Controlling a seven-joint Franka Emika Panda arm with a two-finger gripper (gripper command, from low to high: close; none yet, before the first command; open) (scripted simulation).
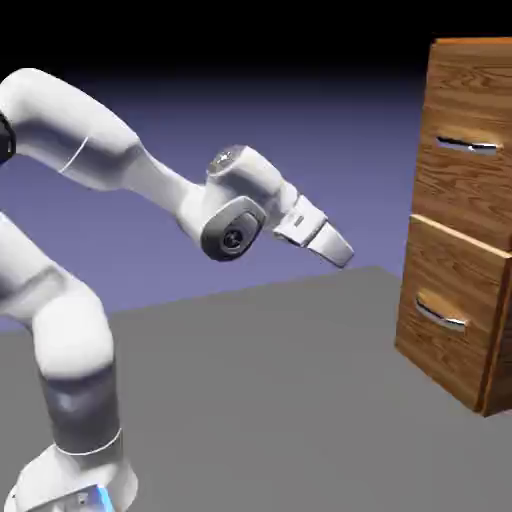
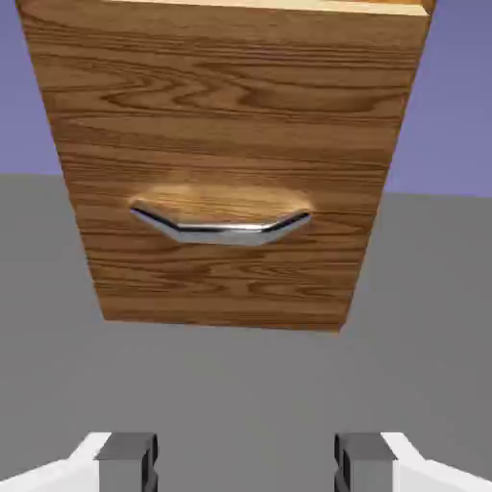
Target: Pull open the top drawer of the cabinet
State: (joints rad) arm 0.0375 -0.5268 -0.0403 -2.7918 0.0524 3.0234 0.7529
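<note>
A tall, boxy cabinet of glossy brown wood grain (image 1: 468, 225) is standing on the dark grey table (image 1: 250, 400), near the table's far corner at the exterior view's right. Its top drawer, a brown wood-grain front with a slim silver bar handle (image 1: 465, 185), is sitting directly above the lower drawer, a matching brown wood-grain front (image 1: 450, 290). The top drawer's silver handle (image 1: 467, 146) is running across the upper front, and the lower drawer's curved silver handle (image 1: 440, 314) is crossing the front beneath.

The white, rounded robot arm (image 1: 75, 120) is rising at the exterior view's left and reaching toward the cabinet. Its two-finger gripper, white with grey tips (image 2: 246, 461), is pointing obliquely down, well apart from the top drawer and lower than its handle. The two fingertips are standing wide apart, with grey table surface showing between them in the hand view. That view is also showing the lower drawer's front, its handle lying ahead of the fingers and untouched.

Small marks are showing on the arm's round joint cover (image 1: 233, 238) and on its white base (image 1: 75, 485), beside a blue light (image 1: 104, 499); they are too small to read.
</note>
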